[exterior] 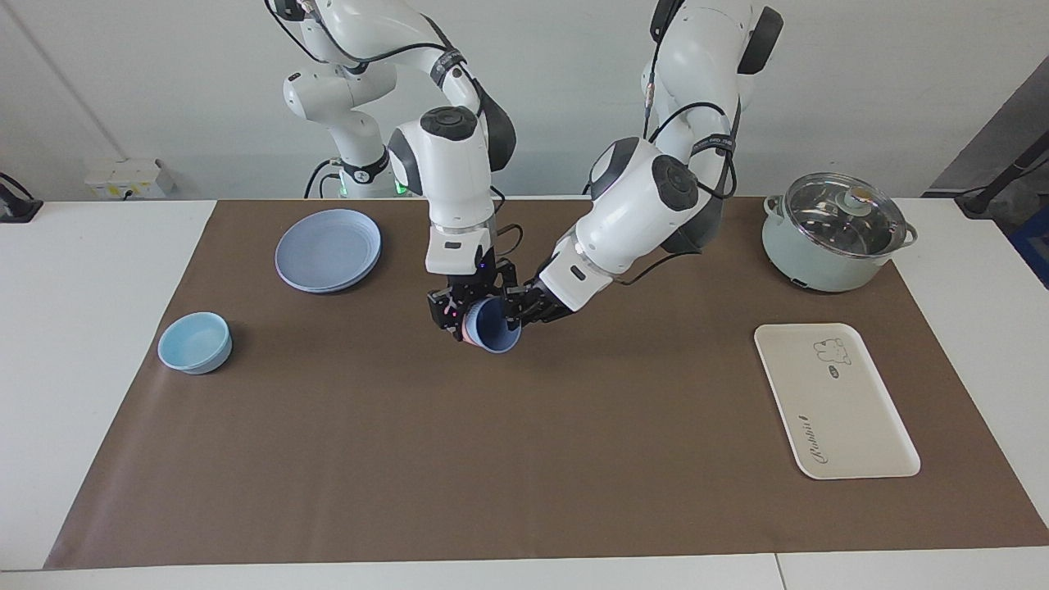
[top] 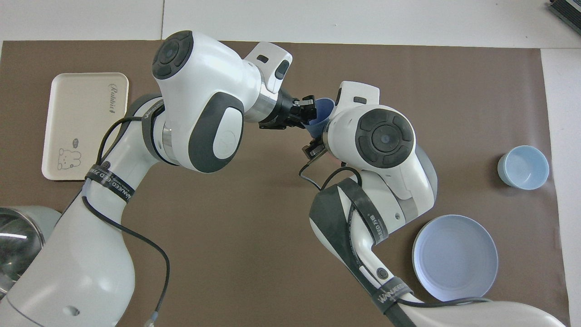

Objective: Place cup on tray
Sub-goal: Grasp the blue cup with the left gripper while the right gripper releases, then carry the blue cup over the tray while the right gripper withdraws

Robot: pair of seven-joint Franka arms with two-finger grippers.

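Observation:
The periwinkle-blue cup [exterior: 497,328] hangs tilted in the air over the middle of the brown mat, its mouth turned away from the robots. A salmon-pink edge shows on its side by the right gripper. My right gripper [exterior: 457,315] points down and is shut on the cup. My left gripper [exterior: 518,309] reaches in from the other side and is at the cup's rim. In the overhead view the cup [top: 320,114] shows between the left gripper [top: 309,111] and the right wrist, which hides the right gripper. The cream tray [exterior: 836,401] lies empty toward the left arm's end and also shows in the overhead view [top: 84,122].
A pale-green pot with a glass lid [exterior: 836,233] stands nearer to the robots than the tray. A round blue plate [exterior: 328,250] and a light-blue bowl [exterior: 195,342] lie toward the right arm's end.

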